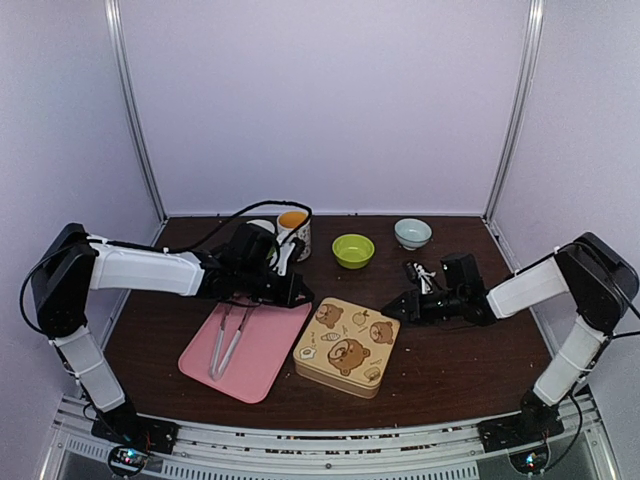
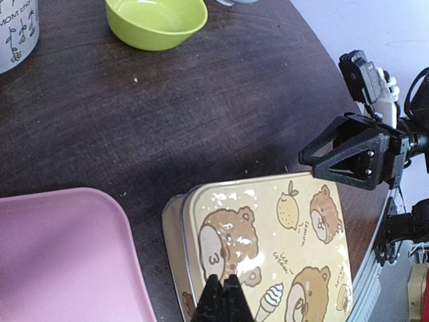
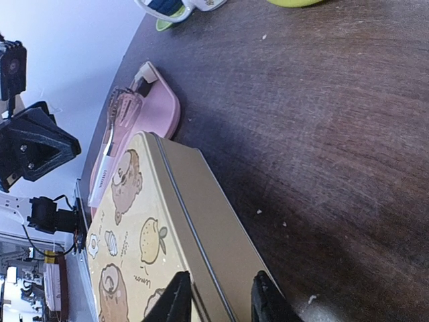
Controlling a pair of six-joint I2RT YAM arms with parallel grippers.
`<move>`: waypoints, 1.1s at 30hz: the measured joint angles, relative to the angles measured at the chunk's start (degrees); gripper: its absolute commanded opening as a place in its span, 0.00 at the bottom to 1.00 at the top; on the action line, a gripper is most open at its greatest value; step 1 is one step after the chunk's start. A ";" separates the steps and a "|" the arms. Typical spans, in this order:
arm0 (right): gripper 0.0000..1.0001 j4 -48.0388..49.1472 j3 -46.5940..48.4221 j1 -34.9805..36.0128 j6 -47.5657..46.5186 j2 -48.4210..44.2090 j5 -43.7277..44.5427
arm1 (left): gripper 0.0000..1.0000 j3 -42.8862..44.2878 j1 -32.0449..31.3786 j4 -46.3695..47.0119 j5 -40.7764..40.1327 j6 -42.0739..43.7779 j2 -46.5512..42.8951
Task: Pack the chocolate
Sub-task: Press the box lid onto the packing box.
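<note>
- On the left tool (image 2: 224,298): clenched on nothing, poised above the tin (image 2: 268,221) lid.
- On the right tool (image 3: 221,302): parted, straddling the tin's rim near its 2 o'clock corner.
- Cannot tell where the chocolate lies or points.
</note>
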 measured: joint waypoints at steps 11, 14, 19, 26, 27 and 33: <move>0.52 -14.84 0.57 -0.33 -6.14 -10.38 8.07 | 0.00 -5.44 2.05 5.44 3.43 -0.24 -0.26; 0.53 -17.62 0.52 -0.33 -7.06 -12.66 9.70 | 0.00 -9.25 2.19 5.46 3.43 -1.01 -1.92; 0.54 -21.64 -0.76 -0.33 -7.74 -18.01 10.97 | 0.00 -14.29 2.14 5.75 3.78 -2.67 -6.71; 0.39 -26.86 -5.84 -0.22 -7.04 -26.08 12.22 | 0.00 -17.40 1.55 4.07 3.37 -5.38 -8.61; 0.35 -27.41 -6.47 -0.15 -6.82 -26.77 12.39 | 0.00 -17.53 1.27 3.72 3.26 -5.60 -8.59; 0.00 -28.44 -9.46 2.47 -4.63 -26.99 12.85 | 0.00 -17.20 -0.33 1.99 2.67 -6.60 -7.43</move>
